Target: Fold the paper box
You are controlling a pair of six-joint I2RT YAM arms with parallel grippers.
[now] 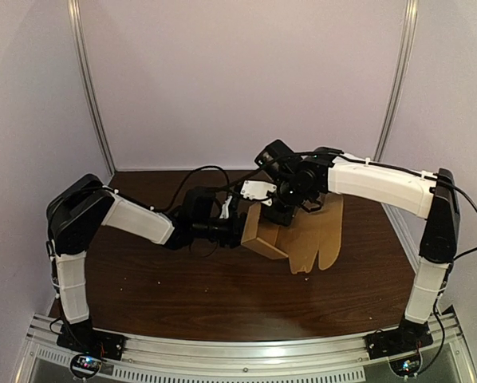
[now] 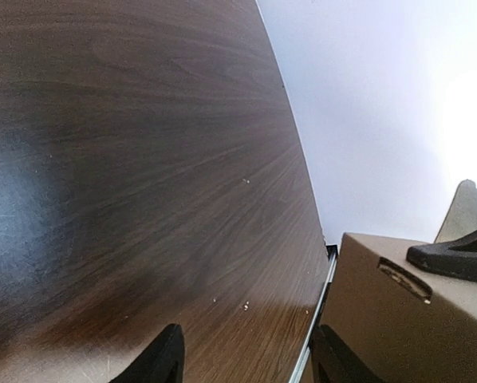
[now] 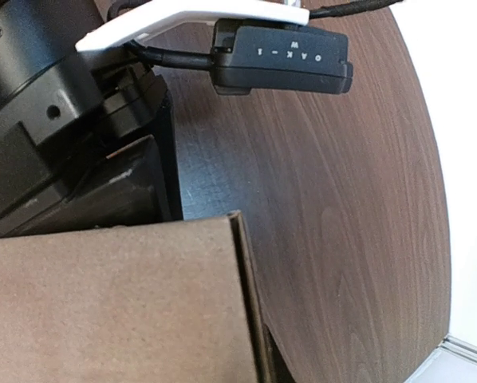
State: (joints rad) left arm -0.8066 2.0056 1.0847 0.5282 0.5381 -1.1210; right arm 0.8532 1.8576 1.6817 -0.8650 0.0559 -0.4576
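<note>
The brown paper box [image 1: 264, 238] stands partly folded mid-table, with flat flaps [image 1: 318, 235] spread out to its right. My left gripper [image 1: 237, 227] is at the box's left side. In the left wrist view it [image 2: 248, 361] is open over bare table, and the box [image 2: 398, 327] lies just beyond its right finger. My right gripper [image 1: 280, 209] comes down on the box's top edge. In the right wrist view a cardboard panel [image 3: 111, 303] hides most of its jaws, and one dark finger [image 3: 278, 363] presses against the panel's edge.
The dark wood table [image 1: 183, 287] reaches to a metal rail [image 1: 246, 351] at the near edge. White walls enclose the other three sides. The right arm's wrist camera [image 3: 282, 56] sits close above the right gripper.
</note>
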